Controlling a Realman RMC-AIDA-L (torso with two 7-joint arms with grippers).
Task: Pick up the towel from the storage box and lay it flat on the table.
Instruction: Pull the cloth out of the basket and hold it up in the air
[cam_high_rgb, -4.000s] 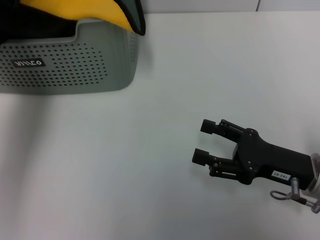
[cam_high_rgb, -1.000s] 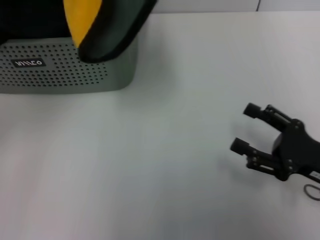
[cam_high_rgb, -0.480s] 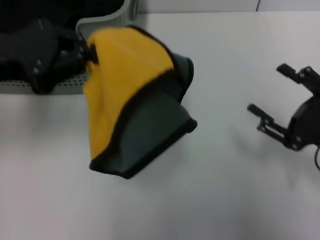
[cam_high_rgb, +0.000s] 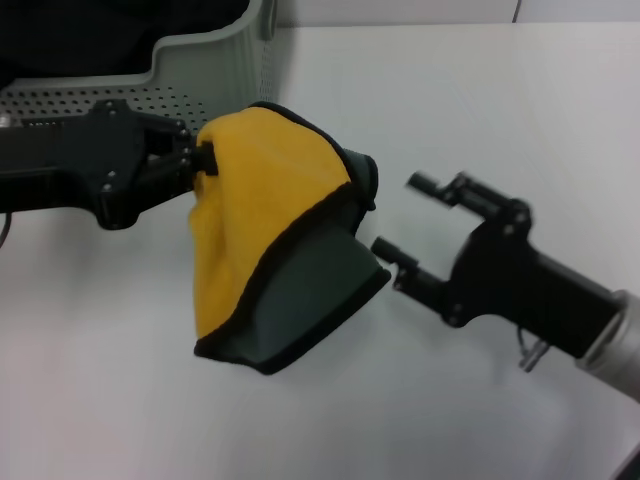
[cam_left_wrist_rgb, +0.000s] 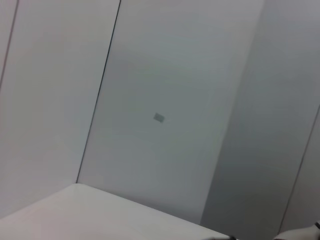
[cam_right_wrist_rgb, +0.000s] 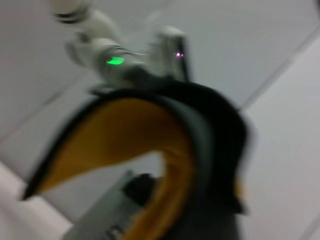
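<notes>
The towel (cam_high_rgb: 270, 225), yellow-orange with a dark green underside and black edging, hangs folded over the table (cam_high_rgb: 520, 110) in front of the storage box (cam_high_rgb: 215, 60). My left gripper (cam_high_rgb: 198, 160) is shut on the towel's upper left edge, reaching in from the left. My right gripper (cam_high_rgb: 400, 215) stands open just right of the towel, its fingers pointing at the dark green fold and close to it. The towel (cam_right_wrist_rgb: 150, 150) fills the right wrist view, with the left arm behind it. The left wrist view shows wall panels and a strip of the white tabletop.
Black fabric (cam_high_rgb: 110, 30) lies inside the pale grey-green storage box at the back left. The white tabletop stretches to the right and toward the front. Beyond the table's far edge is a grey wall (cam_high_rgb: 400, 10).
The right gripper has swung in from the right edge to just beside the towel. The left gripper and towel have moved far out from the box, over the table.
</notes>
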